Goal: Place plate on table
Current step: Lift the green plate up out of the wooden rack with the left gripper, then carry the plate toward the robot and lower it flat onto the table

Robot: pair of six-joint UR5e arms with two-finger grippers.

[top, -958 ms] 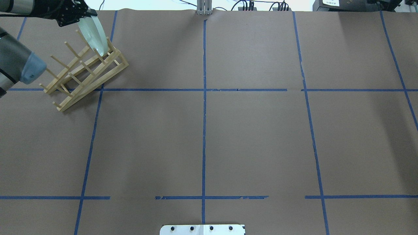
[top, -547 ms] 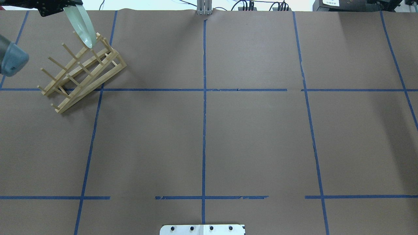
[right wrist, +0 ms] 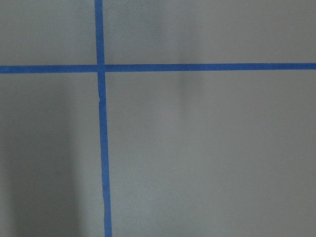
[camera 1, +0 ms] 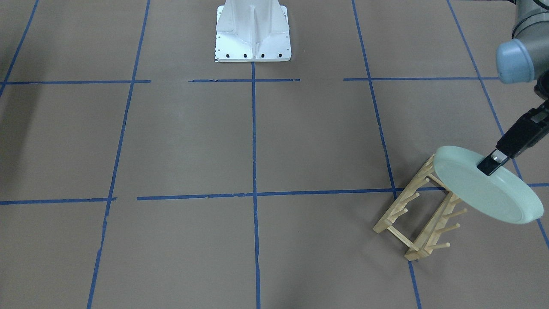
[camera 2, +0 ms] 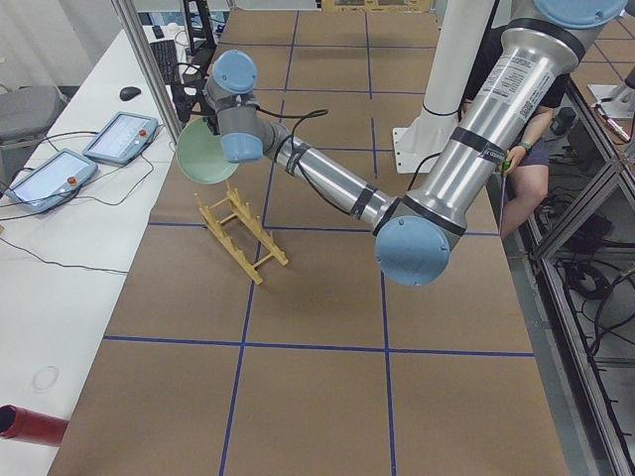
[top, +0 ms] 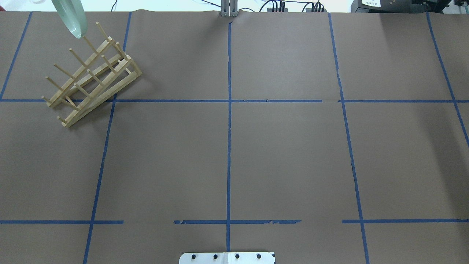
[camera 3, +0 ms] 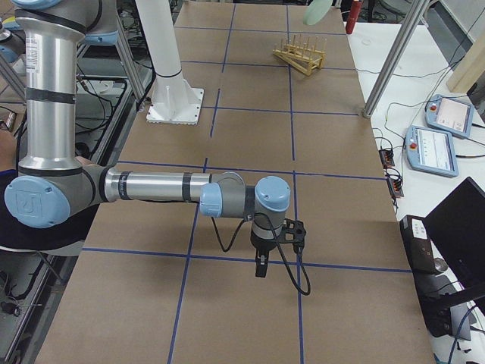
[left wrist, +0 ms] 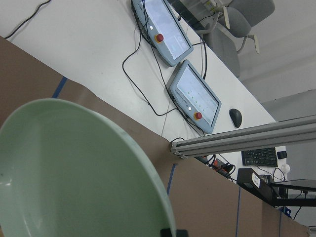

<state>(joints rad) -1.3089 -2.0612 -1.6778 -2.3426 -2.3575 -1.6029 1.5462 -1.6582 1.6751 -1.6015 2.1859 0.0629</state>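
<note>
The pale mint-green plate hangs tilted in the air just above the far end of the wooden peg rack, clear of its pegs. My left gripper is shut on the plate's upper rim. In the overhead view only the plate's lower edge shows at the top left, beyond the rack. The plate fills the lower left of the left wrist view. My right gripper hangs well above the brown table, far from the plate. I cannot tell whether it is open or shut.
The white robot base stands at the table's near middle edge. Two control pendants lie on the white bench beyond the table's far edge. A metal frame post stands at that edge.
The plate has risen off the rack and moved toward the far left corner. The left arm and gripper have left the overhead view. The rack stays put.
</note>
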